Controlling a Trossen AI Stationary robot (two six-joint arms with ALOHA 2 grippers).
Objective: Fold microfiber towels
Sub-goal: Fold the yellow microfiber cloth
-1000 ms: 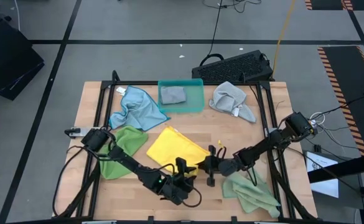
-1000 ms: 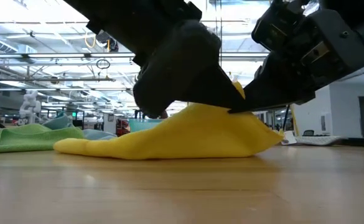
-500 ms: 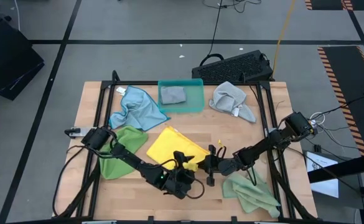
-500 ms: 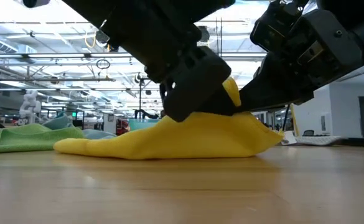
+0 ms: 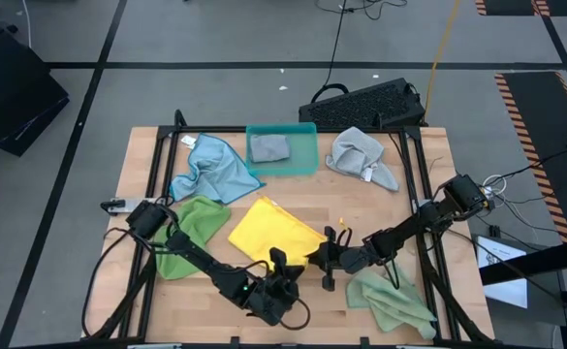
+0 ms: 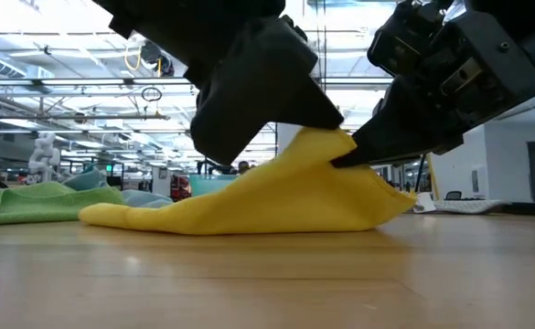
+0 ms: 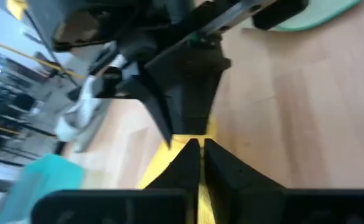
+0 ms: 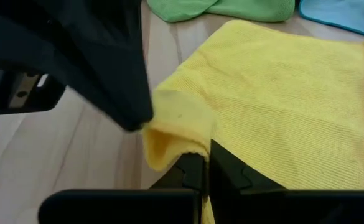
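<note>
The left gripper (image 6: 326, 128) seemingly hides the yellow towel's (image 6: 267, 196) pinched corner.

The yellow microfiber towel (image 8: 281, 99) is seen as soft, matt, finely ribbed cloth; the table (image 6: 267, 283) as smooth light wood with faint sheen; the tray (image 5: 305, 145) as teal plastic.

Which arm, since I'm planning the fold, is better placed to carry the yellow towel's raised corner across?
Probably left. The left tool pinches the towel's raised corner beside the right tool, and its arm could draw back leftward over the towel. The right arm is stretched far from its side.
</note>
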